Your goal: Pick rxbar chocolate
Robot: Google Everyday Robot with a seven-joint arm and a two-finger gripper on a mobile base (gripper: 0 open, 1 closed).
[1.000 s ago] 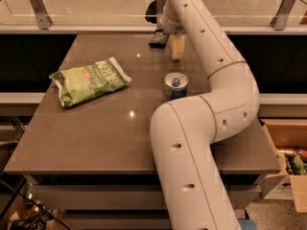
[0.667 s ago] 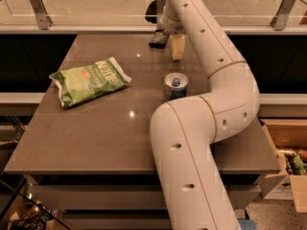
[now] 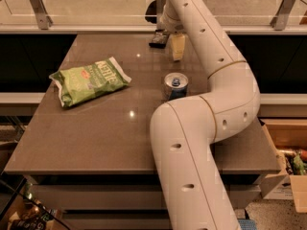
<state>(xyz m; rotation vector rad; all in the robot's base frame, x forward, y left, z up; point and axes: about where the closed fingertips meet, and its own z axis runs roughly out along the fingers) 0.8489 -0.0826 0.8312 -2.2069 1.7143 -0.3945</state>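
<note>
Green chip bag lies flat on the left half of the table, well apart from everything else. No shift in it over the last second.

Rxbar chocolate is at the far edge of the table, centre, a dark wrapper lying flat on the surface. It sits in the same spot as a second ago, not lifted and not nudged.

Gripper hangs at that far edge, just right of the bar, its pale tip low over the tabletop. Its position matches the earlier views too, so nothing has changed: the arm is paused or moving too slowly to register. Whether it is spread or clenched cannot be told from this angle. It holds nothing visible. Contact with the bar is unclear; the two look just beside each other rather than engaged.

Judgement: the pick is not yet made. The approach looks nearly complete, with grasp and lift still outstanding.

Silver-blue can stands upright nearer the camera, close against the arm's lower link.

Cardboard box sits on the floor, far right.
</note>
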